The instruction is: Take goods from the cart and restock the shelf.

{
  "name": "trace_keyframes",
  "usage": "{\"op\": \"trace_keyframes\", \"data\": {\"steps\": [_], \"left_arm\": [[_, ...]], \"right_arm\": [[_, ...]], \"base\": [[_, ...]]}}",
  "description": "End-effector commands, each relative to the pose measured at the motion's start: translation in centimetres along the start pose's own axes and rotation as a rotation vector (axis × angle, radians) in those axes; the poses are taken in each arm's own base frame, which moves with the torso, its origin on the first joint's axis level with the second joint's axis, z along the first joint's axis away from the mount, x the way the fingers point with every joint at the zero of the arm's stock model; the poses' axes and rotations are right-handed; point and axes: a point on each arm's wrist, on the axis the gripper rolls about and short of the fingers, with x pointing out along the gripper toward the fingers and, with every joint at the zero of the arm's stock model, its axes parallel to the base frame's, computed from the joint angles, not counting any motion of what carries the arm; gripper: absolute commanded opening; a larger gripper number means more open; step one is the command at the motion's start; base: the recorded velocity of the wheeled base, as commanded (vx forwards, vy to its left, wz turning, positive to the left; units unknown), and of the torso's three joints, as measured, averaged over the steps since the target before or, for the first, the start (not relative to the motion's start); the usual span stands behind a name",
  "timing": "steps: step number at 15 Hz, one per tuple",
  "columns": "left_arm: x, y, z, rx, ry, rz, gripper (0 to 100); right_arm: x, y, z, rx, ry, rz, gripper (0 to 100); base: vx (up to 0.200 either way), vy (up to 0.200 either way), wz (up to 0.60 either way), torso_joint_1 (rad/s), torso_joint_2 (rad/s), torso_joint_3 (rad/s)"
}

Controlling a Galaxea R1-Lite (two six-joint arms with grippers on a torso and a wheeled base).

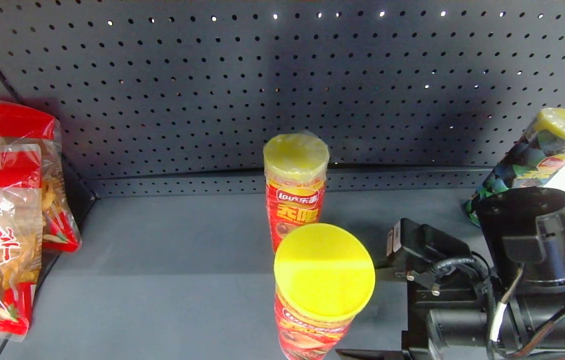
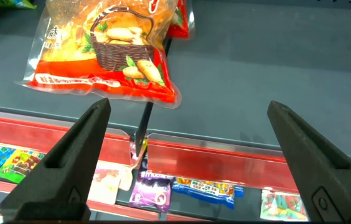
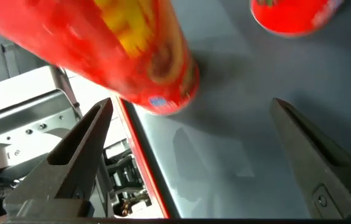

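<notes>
Shelf (image 1: 177, 250) across the frame's lower half, stocked by kind: snack bags (image 1: 2, 215) upright at the left edge, red front can (image 1: 322, 280) at lower centre filed just ahead of rear can (image 1: 295, 185), likely one facing row; right gripper (image 3: 191, 106) and left gripper (image 2: 189, 109), fingers spread, hold nothing.
</notes>
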Motion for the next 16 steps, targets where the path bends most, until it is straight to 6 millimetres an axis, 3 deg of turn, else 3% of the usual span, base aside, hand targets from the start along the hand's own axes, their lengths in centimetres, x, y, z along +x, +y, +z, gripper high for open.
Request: {"op": "trace_keyframes", "data": {"steps": [1, 16], "left_arm": [[0.01, 0.00, 0.01, -0.001, 0.001, 0.001, 100], [0.01, 0.00, 0.01, -0.001, 0.001, 0.001, 100]], "right_arm": [[0.50, 0.00, 0.36, -0.005, -0.001, 0.008, 100], [1.21, 0.08, 0.31, -0.010, 0.006, 0.019, 100]], "base": [[0.000, 0.000, 0.00, 0.000, 0.00, 0.000], [0.000, 0.000, 0.00, 0.000, 0.00, 0.000]]}}
